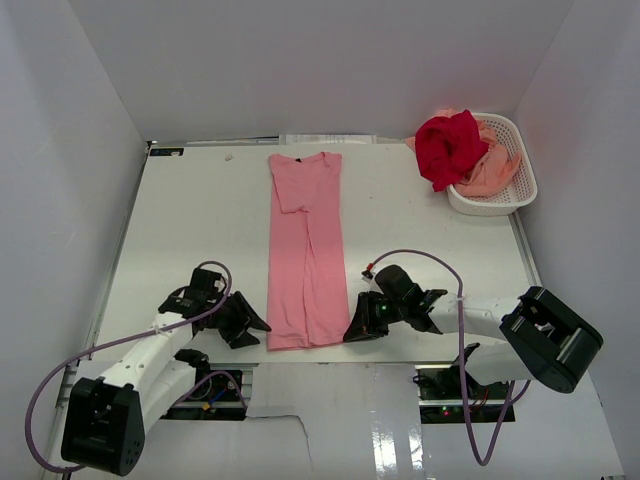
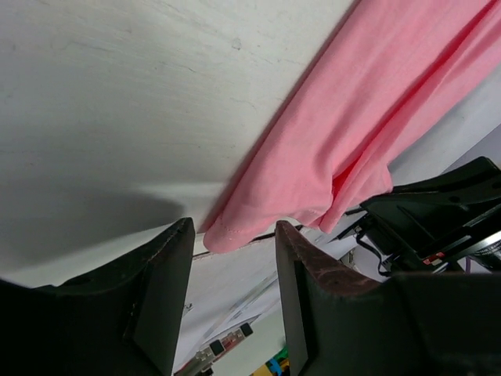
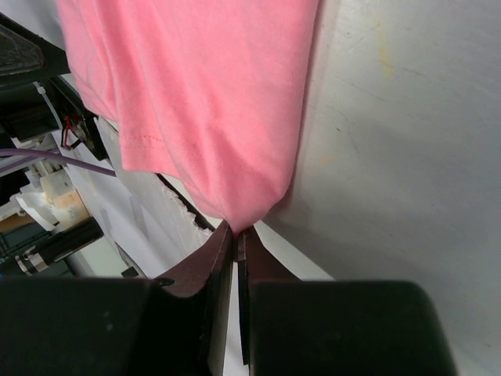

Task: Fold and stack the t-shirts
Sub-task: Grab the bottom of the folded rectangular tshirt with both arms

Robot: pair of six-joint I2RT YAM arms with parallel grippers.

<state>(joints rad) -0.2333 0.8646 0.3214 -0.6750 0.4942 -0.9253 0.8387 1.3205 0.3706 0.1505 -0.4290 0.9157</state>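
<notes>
Plain pink t-shirt [image 1: 305, 250] folded lengthwise into a narrow strip, right gripper [image 3: 237, 237] pinching its near right corner, left gripper [image 2: 235, 235] spread apart.

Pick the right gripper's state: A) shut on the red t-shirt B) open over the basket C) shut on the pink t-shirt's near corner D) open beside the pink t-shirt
C: right wrist view shows the right gripper pinched shut on a near corner of the pink t-shirt.

Pink t-shirt [image 1: 306, 250], folded lengthwise, flat
</notes>
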